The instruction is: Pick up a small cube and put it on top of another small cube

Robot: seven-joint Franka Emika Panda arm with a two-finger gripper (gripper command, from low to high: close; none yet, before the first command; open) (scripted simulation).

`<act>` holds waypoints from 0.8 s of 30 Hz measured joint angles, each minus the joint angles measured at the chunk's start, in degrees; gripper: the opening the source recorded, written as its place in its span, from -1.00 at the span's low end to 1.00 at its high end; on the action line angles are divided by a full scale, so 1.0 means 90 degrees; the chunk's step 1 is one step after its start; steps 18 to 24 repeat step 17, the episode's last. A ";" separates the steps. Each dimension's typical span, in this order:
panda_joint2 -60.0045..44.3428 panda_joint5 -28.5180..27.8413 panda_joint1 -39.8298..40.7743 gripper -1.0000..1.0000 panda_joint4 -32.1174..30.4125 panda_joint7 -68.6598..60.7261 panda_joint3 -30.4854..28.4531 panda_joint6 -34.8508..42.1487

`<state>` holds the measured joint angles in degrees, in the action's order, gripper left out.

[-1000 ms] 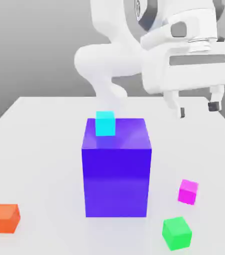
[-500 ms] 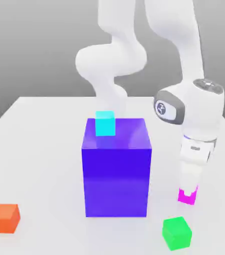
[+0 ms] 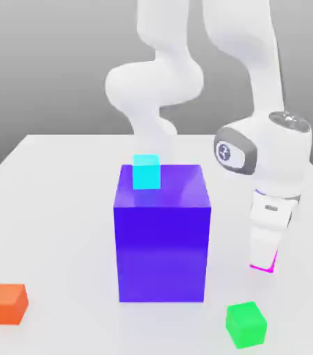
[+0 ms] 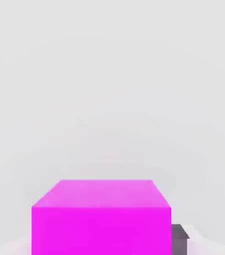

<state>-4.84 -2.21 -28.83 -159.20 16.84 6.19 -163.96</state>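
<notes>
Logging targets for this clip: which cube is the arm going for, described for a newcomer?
Start at the tall blue block mid-table. On the exterior view's right, the white gripper covers a small magenta cube. The small green cube sits uncovered nearby.

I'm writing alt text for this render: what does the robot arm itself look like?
The arm is glossy white, built of rounded tubular links with smooth bulging joints. Its wrist is a bulky white housing with a dark grey circular cap carrying a small white mark. Below it a white, boxy hand narrows toward the gripper. One dark grey fingertip shows in the hand view. No cables are visible.
</notes>
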 joint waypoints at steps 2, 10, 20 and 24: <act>0.0048 0.0078 0.0282 -1.00 0.0323 -0.0329 -0.0076 0.0371; -0.0475 0.0191 0.1211 -1.00 0.1879 -0.1644 -0.0522 0.1403; -0.1264 0.0159 0.1227 1.00 0.1985 -0.1675 -0.0561 0.0721; -0.1264 0.0159 0.1227 1.00 0.1985 -0.1675 -0.0561 0.0721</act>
